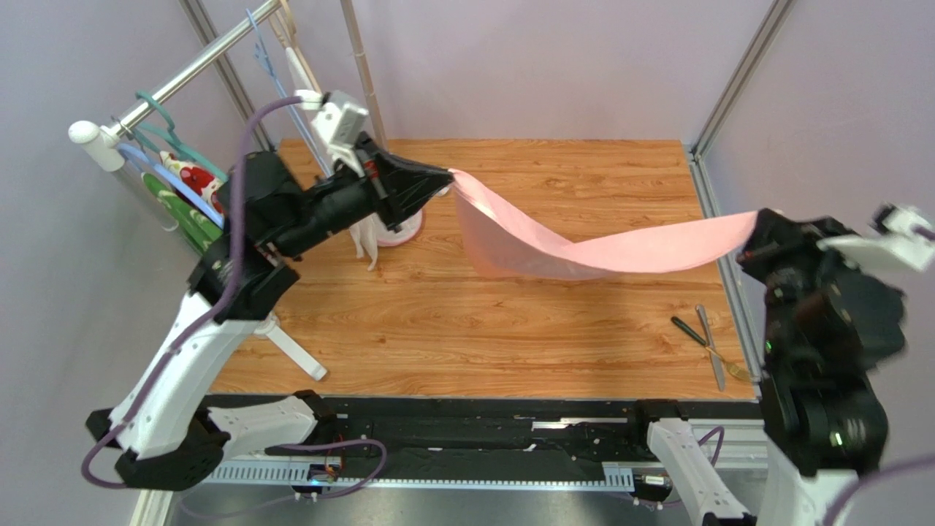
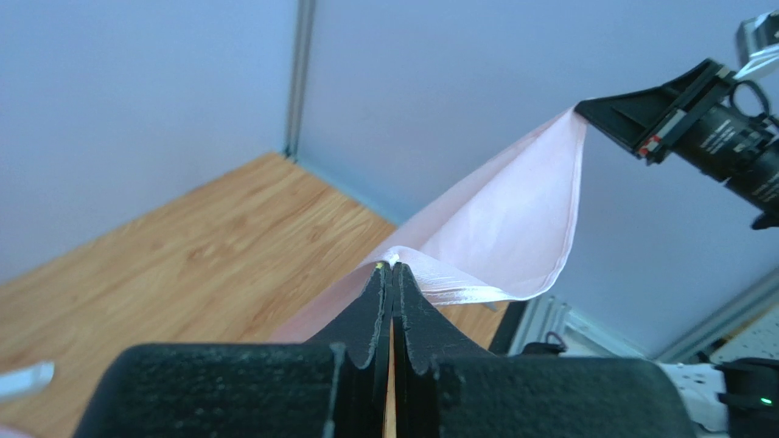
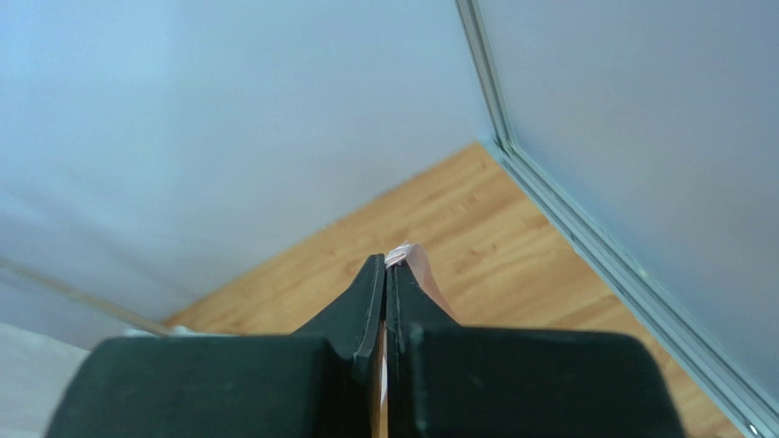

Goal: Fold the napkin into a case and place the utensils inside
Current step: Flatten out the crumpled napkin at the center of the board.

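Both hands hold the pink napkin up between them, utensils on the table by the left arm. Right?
No: the top view shows the utensils on the table by the right arm. The left hand and right hand do hold the napkin up between them.

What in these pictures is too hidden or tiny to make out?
- Utensils: top view, too small to count or name.
- Napkin: right wrist view, nearly all hidden behind the right hand.
- Hanging cloths: top view, partly covered by the left arm.

napkin (image 1: pixel 615 254) spans above table (image 1: pixel 439 329); utensils (image 1: pixel 708 342) front-right
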